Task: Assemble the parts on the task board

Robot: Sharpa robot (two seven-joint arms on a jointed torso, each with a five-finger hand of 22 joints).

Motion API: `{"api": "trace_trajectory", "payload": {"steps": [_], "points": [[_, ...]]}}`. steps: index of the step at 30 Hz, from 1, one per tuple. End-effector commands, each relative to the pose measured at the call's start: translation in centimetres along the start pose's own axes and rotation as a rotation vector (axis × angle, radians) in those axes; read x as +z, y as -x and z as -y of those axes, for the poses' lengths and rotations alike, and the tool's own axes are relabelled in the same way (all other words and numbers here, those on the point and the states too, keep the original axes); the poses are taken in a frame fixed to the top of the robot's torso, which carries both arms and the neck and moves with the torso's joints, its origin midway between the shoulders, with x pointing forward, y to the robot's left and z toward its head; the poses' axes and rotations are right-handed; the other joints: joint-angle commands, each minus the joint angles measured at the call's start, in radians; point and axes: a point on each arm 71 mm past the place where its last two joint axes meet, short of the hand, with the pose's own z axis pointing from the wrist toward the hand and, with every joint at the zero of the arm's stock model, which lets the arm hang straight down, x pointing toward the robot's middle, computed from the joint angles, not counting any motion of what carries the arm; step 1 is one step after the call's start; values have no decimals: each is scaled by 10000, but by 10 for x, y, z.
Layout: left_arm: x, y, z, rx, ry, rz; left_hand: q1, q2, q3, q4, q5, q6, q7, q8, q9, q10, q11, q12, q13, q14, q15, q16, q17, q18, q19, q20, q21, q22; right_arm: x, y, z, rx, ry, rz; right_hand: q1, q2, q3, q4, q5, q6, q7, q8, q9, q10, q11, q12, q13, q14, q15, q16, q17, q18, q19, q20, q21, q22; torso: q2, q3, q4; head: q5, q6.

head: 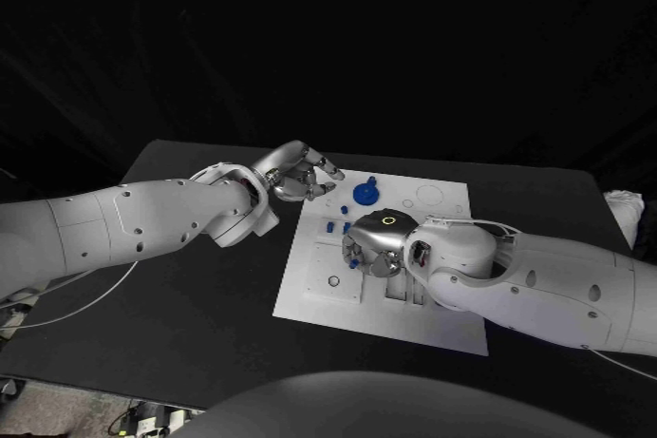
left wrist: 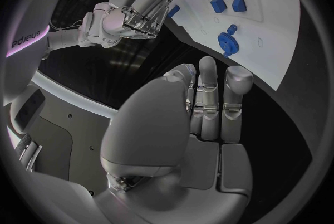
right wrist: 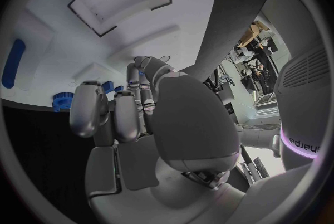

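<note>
Right robot hand (head: 377, 243) over board (head: 445, 319); gear (head: 366, 192) — beside left robot hand (head: 299, 175).

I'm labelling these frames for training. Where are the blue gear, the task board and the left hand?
blue gear (head: 366, 192), head view, on its round face.
task board (head: 439, 319), head view, on a bare near corner.
left hand (head: 299, 175), head view, on the silver palm.

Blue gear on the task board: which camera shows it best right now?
The left wrist view: the blue gear lies unobstructed on the task board, teeth visible. The head view shows it small, near the left hand. The right wrist view catches a toothed blue piece at the board's edge, possibly the gear.
</note>
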Motion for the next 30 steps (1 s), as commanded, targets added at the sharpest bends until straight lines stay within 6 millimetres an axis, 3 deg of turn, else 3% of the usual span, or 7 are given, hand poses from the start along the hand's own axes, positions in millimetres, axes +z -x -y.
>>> {"api": "trace_trajectory", "payload": {"steps": [1, 5, 19, 30], "points": [[0, -3, 0, -74, 12, -203, 82, -20, 66, -14, 45, -49, 24, -35, -17, -23, 30, -51, 0, -46, 53, -62, -11, 186, -63, 19, -45, 942, 0, -2, 0, -199, -35, -213, -74, -33, -8, -65, -86, 23, 54, -81, -8, -21, 21, -68, -10, -102, 8, -75, -41, 137, -96, 10, -84, 1523, -5, 0, -2, -10, 1], [-1, -4, -1, -83, 42, -219, 87, -17, 70, -14, 51, -51, 27, -35, -17, -25, 33, -51, 0, -50, 55, -65, -13, 187, -68, 21, -55, 940, 1, -3, 0, -204, -34, -323, -115, -48, -2, -70, -173, -87, 55, -206, -32, -65, 18, -110, -21, -115, 14, -86, -60, 138, -105, 22, -104, 1520, -6, 2, 1, -9, 1], [-1, -4, -2, -91, 91, -238, 90, -16, 73, -14, 55, -52, 29, -34, -17, -26, 36, -52, 1, -53, 56, -67, -15, 188, -71, 22, -63, 940, 1, -4, 0, -242, -55, -460, -285, -105, 32, -61, -640, -755, -239, -746, -118, -433, 83, -330, -72, -182, 38, -138, -190, 158, -164, 43, -253, 1489, -4, 3, 0, 29, 1], [-2, -4, -3, -92, 111, -241, 90, -16, 73, -14, 55, -52, 29, -34, -17, -26, 36, -52, 1, -53, 56, -67, -15, 188, -71, 22, -63, 940, 1, -4, 1, -173, -50, -335, -369, -141, 26, -38, -855, -1011, -355, -947, -134, -705, 168, -423, -77, -243, 67, -183, -305, 187, -241, 70, -408, 1449, -2, 0, -1, 40, 1]]}}
